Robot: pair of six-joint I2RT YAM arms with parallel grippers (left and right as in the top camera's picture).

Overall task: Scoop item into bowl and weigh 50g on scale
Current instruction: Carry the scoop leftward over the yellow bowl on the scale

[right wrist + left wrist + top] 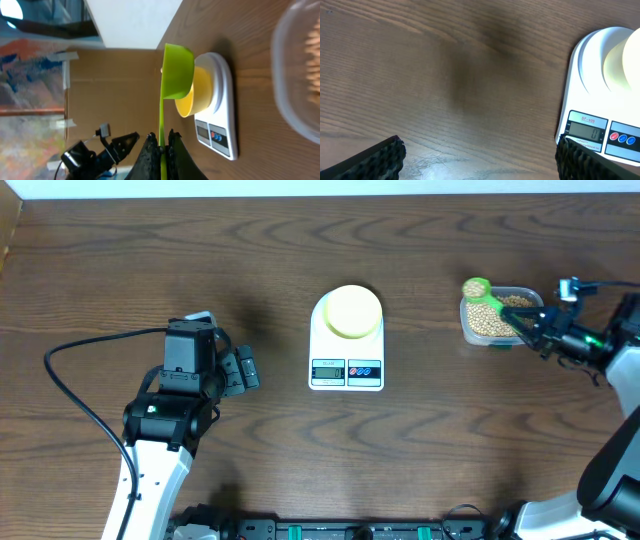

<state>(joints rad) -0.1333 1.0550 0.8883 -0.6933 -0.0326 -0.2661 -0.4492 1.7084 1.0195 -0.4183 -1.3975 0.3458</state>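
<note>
The white scale stands mid-table with the pale yellow bowl on its platform; its display shows 0 in the left wrist view. Tan beans fill a clear tub on the right. My right gripper is shut on the handle of a green scoop, whose cup holds beans at the tub's far-left corner. In the right wrist view the scoop stands in front of the bowl and scale, with its handle pinched at my gripper. My left gripper is open and empty, left of the scale.
A black cable loops through the air beside the left arm. The table's back edge meets a white wall. Bare wood lies between the left fingers and the scale.
</note>
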